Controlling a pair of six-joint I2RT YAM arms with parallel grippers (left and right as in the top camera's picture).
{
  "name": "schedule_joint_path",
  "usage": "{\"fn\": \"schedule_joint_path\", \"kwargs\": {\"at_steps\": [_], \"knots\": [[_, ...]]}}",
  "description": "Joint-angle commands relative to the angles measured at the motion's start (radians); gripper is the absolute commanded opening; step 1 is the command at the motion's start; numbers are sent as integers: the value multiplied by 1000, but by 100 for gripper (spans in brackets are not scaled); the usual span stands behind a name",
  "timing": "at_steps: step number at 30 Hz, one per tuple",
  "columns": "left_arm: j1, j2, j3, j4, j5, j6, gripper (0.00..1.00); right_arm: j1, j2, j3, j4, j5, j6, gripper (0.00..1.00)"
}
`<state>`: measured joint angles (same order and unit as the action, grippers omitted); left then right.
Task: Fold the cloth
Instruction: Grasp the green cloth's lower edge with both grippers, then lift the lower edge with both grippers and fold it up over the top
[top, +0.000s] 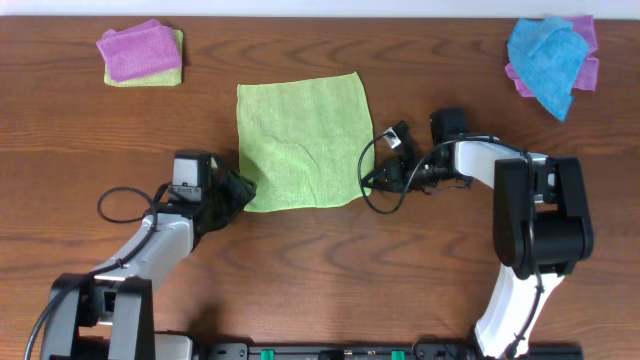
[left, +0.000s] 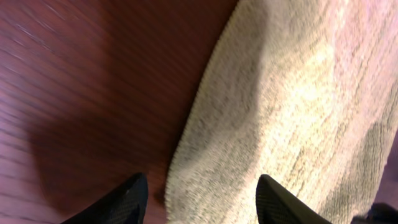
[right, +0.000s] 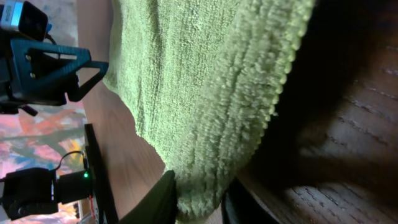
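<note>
Lime-green and soft like a towel, the cloth lies open and nearly flat in the middle of the wooden surface, with some small wrinkles. My left claw is at its near left corner. In the left wrist view my two fingers are spread apart, and the corner of the cloth lies between them on the wood, so this claw does not grip anything.

My right claw is at the near right corner. In the right wrist view this claw is partly open around the corner and does not pinch the fabric. The edge beside it is raised a little and throws a dark shadow on the wood.

Far from me on the left, a purple cloth rests on a folded pale green one. Far on the right, a blue cloth lies over another purple one. Both piles are well apart from my cloth.
</note>
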<state>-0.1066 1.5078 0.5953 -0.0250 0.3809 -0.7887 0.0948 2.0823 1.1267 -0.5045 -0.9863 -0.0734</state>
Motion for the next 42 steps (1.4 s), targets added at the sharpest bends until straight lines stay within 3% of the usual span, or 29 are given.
{"fn": "schedule_joint_path", "kwargs": {"at_steps": [1,14,16,18,20,22,24,36,42], "knots": [[-19,9,-3,-1,-26,2,54,3,16,12,0,-4,-11,22],[-20,9,-4,-90,-36,3,52,3,16,39,-5,18,-10,27],[-20,9,-4,-93,-28,3,46,2,16,39,-5,22,-10,27],[-20,9,-4,-90,-33,3,34,2,16,39,-4,22,-10,26],[-20,9,-4,-90,-41,3,27,2,16,39,-4,22,-10,19],[-20,9,-4,-86,-41,3,15,2,16,39,-5,22,-10,5],[-20,9,-4,-82,-40,3,6,2,16,39,-5,21,-5,1],[-20,9,-2,138,32,-66,6,3,16,216,-192,23,-11,1],[-18,9,53,194,-2,-63,6,4,16,304,-229,37,-9,1]]}}
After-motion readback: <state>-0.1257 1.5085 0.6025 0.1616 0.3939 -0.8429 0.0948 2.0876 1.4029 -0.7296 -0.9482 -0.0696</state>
